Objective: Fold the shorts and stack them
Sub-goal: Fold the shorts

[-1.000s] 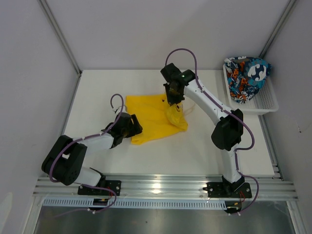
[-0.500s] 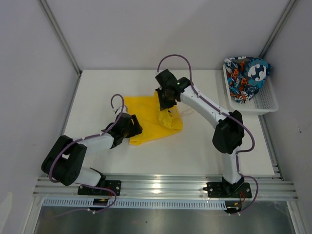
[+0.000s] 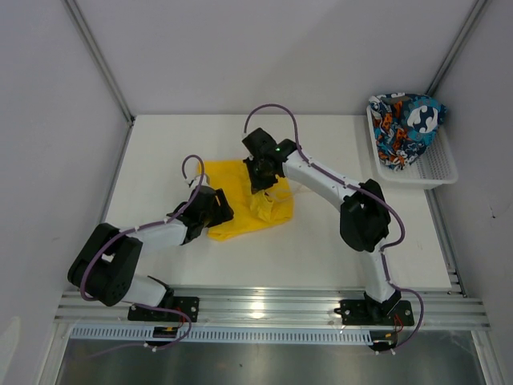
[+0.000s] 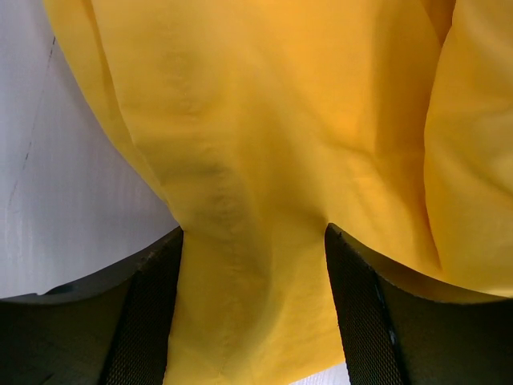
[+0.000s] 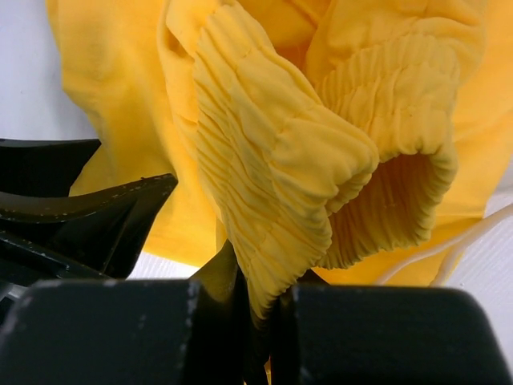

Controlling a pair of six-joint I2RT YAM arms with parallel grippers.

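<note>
Yellow shorts (image 3: 240, 210) hung by the waistband (image 5: 272, 160) from clenched right jaws; left jaws stood released astride their left edge. Risk judged: unpinned cloth could drag, spoiling the fold.

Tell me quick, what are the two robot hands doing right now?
Left gripper: open, fingers either side of the yellow shorts.
Right gripper: shut on the yellow shorts' waistband.
</note>
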